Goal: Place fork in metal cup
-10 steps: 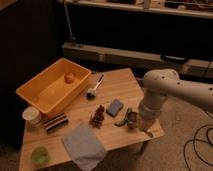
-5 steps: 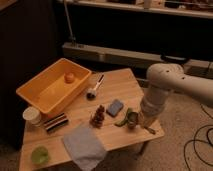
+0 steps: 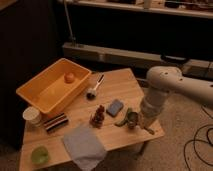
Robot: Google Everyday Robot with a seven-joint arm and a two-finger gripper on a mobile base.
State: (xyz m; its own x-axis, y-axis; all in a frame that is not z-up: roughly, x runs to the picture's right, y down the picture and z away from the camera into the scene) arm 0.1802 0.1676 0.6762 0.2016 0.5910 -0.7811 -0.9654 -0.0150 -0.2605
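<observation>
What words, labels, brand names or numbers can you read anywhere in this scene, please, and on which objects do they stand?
None can be read.
The yellow bin, white cup, blue block and metal cup show no legible marking.
The tool, at the table's right edge beside the metal cup, bears no readable text.

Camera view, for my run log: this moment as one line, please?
gripper: shut, above table's right edge | metal cup: upright beside it | fork: not made out

tool (image 3: 146, 126) blurred beside metal cup (image 3: 132, 119), fork indistinct, arm (image 3: 190, 87) cut off right
</observation>
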